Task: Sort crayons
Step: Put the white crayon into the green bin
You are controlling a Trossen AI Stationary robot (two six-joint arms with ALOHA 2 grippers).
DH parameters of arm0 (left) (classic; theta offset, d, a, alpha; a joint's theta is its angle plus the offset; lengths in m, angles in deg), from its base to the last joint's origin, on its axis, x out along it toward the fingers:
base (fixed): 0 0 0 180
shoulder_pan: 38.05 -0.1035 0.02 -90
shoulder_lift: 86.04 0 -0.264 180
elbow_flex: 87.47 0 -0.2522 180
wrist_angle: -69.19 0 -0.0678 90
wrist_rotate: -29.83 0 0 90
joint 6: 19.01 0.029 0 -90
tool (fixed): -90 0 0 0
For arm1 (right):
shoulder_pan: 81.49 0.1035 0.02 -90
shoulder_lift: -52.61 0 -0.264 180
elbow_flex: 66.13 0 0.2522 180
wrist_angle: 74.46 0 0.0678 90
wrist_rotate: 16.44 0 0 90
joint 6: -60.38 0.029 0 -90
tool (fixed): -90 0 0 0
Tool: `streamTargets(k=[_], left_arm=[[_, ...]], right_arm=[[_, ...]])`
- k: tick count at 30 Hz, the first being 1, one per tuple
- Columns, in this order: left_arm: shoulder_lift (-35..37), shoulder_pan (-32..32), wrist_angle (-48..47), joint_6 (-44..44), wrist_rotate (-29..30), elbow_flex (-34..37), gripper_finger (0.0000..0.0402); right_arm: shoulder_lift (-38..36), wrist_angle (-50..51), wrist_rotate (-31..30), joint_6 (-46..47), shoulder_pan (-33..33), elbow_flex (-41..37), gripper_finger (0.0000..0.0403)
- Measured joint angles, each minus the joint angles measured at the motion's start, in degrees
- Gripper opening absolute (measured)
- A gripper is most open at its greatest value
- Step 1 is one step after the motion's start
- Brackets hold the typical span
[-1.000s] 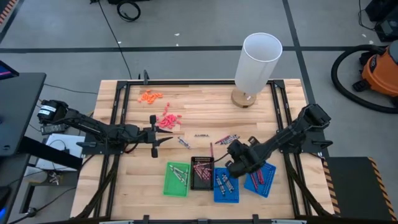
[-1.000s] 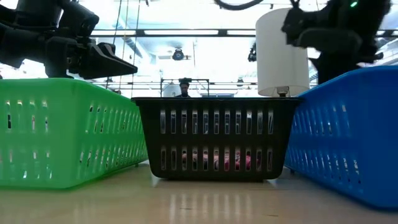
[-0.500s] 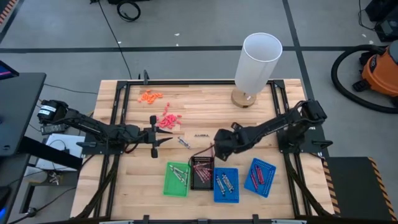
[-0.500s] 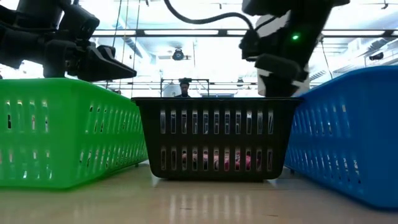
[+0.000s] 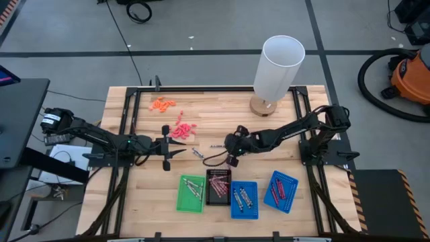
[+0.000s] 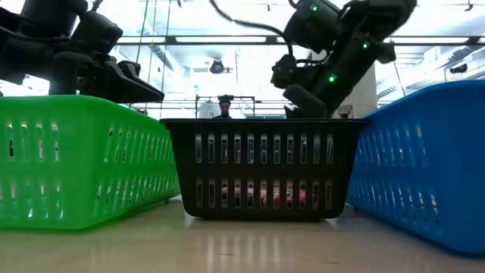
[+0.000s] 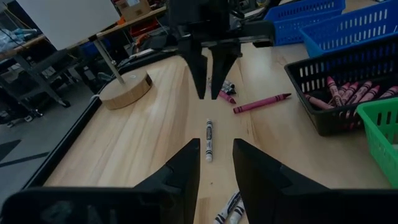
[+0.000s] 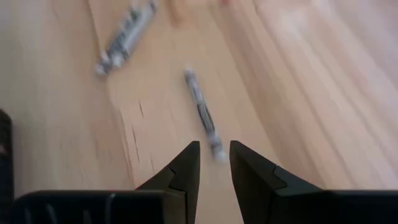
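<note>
- One wooden slatted table [image 5: 201, 107] with a black frame carries everything.
- One tall white cylinder on a round wooden base [image 5: 277, 70] stands toward 1 o'clock on the table.
- Two dark arms reach in. The left gripper [image 5: 176, 149] waits at 9 o'clock; its fingers [image 7: 180, 171] stand slightly apart, holding nothing. The right gripper [image 5: 230, 146] hangs near the table's centre, just above one loose grey crayon [image 8: 202, 113]; its fingers [image 8: 185, 163] are a narrow gap apart, also holding nothing.
- Four small plastic trays sit in a row at 6 o'clock: one green tray [image 5: 190, 193] with a few grey crayons, one black tray [image 5: 218, 187] with a heap of maroon and pinkish crayons [image 7: 348, 93], and two blue trays [image 5: 244, 199] [image 5: 281, 191], each with several crayons; exact counts cannot be told.
- Loose crayons on the wood near the centre: one long pinkish-red crayon [image 7: 261, 103] beside the black tray, and a pair of grey crayons [image 5: 197, 154] toward the left gripper.
- Two small heaps lie toward 11 o'clock: orange bits [image 5: 162, 103] and coral-pink bits [image 5: 181, 128].
</note>
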Motion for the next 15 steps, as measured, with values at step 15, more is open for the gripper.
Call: streamTargets(k=[15], left_arm=[[0.02,0.00,0.15,0.04,0.00,0.00,0.0105]], right_arm=[[0.33,-34.49,8.63,-10.26,-5.70,-13.10,0.0095]])
